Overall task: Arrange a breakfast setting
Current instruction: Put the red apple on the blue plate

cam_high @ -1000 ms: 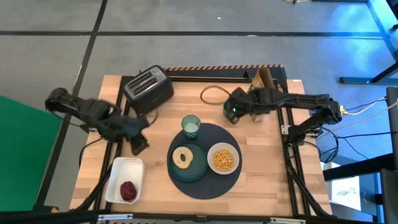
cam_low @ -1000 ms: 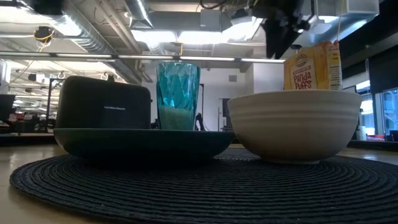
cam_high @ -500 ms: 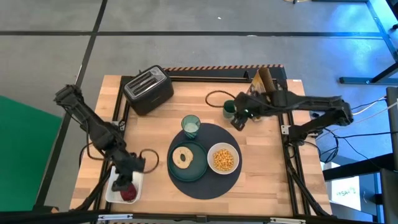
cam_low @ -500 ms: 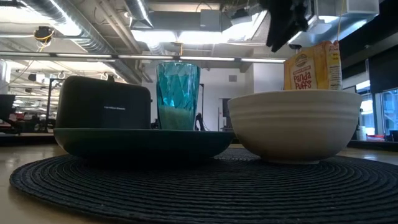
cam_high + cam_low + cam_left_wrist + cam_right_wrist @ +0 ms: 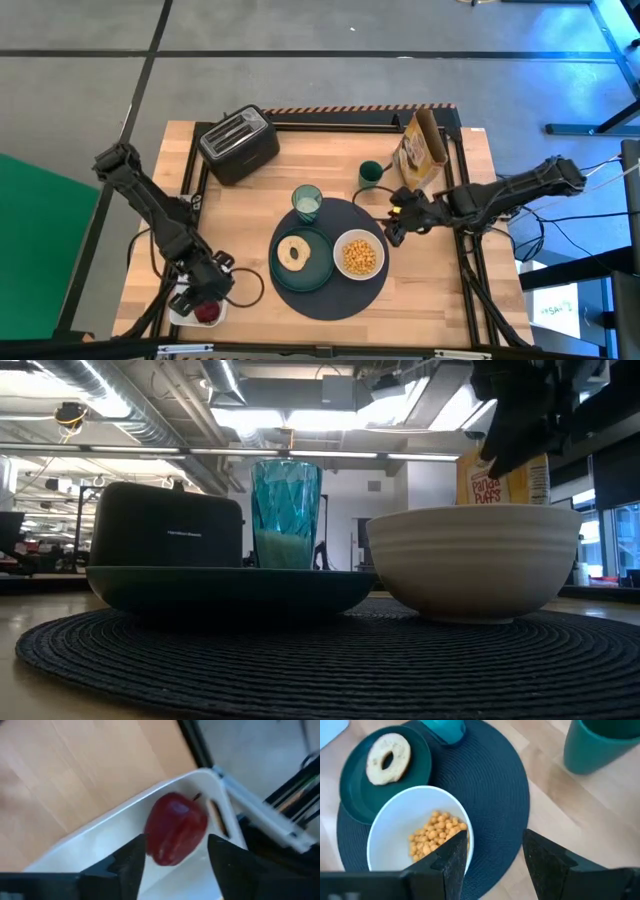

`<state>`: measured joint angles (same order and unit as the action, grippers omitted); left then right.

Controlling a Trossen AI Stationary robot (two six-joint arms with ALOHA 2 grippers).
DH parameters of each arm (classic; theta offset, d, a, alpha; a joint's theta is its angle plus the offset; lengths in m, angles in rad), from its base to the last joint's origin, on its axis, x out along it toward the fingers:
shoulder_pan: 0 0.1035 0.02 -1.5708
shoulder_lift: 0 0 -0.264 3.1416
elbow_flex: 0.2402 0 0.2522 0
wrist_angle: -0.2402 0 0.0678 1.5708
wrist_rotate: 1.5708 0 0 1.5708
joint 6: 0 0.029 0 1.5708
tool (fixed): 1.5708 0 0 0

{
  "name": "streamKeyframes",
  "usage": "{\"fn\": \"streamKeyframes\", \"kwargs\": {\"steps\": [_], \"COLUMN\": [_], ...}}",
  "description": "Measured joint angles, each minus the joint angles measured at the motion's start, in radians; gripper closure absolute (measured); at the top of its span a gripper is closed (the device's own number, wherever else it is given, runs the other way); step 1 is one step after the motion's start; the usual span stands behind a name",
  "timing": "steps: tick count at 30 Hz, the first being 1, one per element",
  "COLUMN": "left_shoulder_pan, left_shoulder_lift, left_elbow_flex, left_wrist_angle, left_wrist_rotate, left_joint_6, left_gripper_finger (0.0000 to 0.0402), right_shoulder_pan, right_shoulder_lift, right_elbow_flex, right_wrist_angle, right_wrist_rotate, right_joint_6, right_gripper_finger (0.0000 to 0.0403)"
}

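Dark-red fruit [image 5: 176,829] between open left hand [image 5: 175,851]

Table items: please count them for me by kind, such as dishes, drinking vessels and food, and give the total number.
Dishes: 2, teal plate and white bowl.
Drinking vessels: 2, pale-teal tumbler and small dark-green cup.
Food: 4, tan bagel, dark-red fruit, cereal box, yellow puffs in the bowl.
Mat: 1, round dark-grey mat.
Tray: 1, white tray.
Toaster: 1, black toaster.
Total: 11.

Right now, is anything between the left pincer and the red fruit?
Nothing. In the left wrist view the open left pincer frames the dark-red fruit in the white tray, with only bare tray floor between.
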<state>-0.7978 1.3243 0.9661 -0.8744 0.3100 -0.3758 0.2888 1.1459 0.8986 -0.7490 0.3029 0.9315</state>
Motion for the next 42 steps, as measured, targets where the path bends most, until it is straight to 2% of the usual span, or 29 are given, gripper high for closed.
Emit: {"fn": "streamKeyframes", "kwargs": {"steps": [5, 9, 18, 33, 38, 42], "left_shoulder_pan": [-0.015, -0.034, -0.086, -0.158, -0.166, -0.165], "left_shoulder_lift": [0.067, 0.117, 0.198, 0.326, 0.329, 0.293], "left_elbow_flex": [0.0, 0.0, 0.0, 0.0, 0.0, 0.0], "left_wrist_angle": [-0.005, -0.007, 0.015, 0.093, 0.092, 0.019], "left_wrist_rotate": [-0.002, 0.004, -0.008, -0.031, -0.047, -0.027], "left_joint_6": [0.16, 0.279, 0.322, 0.237, 0.163, 0.098], "left_gripper_finger": [0.0135, 0.0101, 0.0066, 0.0065, 0.0088, 0.0109], "right_shoulder_pan": [0.0, -0.001, -0.001, -0.001, -0.001, -0.001], "right_shoulder_lift": [0.001, 0.001, 0.001, 0.002, 0.002, 0.002], "right_elbow_flex": [0.0, 0.0, 0.0, 0.0, 0.001, 0.001], "right_wrist_angle": [0.013, 0.013, 0.016, 0.029, 0.06, 0.087], "right_wrist_rotate": [0.025, 0.071, 0.09, 0.097, 0.078, 0.078], "right_joint_6": [0.027, 0.033, 0.033, 0.078, 0.078, 0.078], "right_gripper_finger": [0.0223, 0.0223, 0.0223, 0.0223, 0.0223, 0.0223]}}
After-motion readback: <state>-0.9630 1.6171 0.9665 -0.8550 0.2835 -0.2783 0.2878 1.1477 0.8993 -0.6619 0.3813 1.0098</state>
